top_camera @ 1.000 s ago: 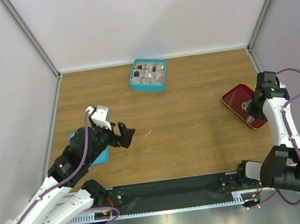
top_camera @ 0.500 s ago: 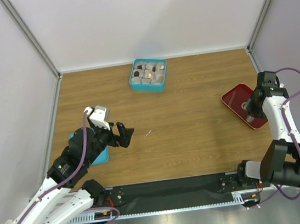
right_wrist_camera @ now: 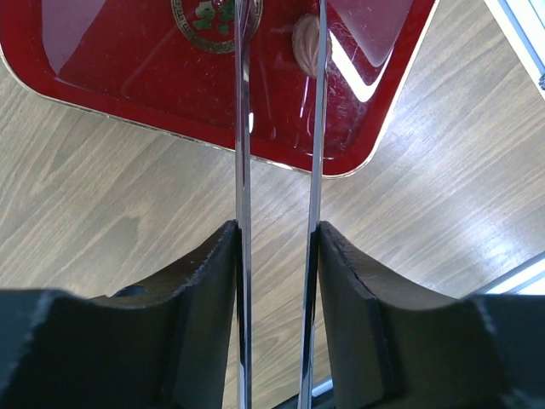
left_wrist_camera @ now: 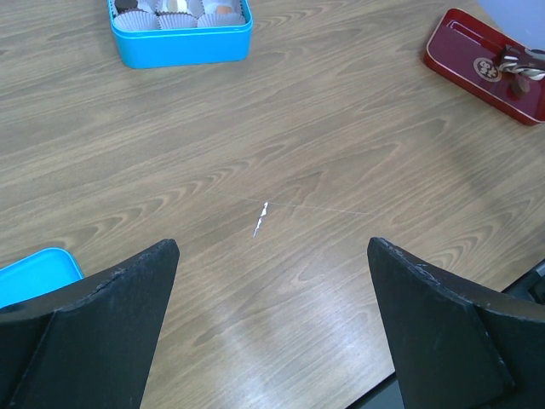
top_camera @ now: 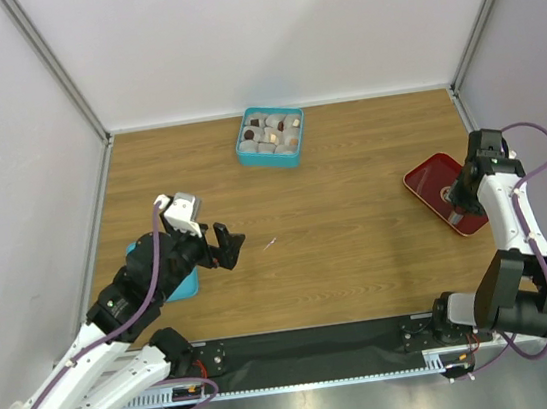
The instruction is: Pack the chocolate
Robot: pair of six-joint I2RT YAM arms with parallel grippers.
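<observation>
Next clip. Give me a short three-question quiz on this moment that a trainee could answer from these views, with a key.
1. True or false: the left gripper is shut.
2. What does the right gripper hold? A) a spoon B) metal tweezers C) a brush
3. Fill in: the brown chocolate beside the tweezers lies on the ___ tray.
Key: 1 false, it is open and empty; 2 B; 3 red.
</observation>
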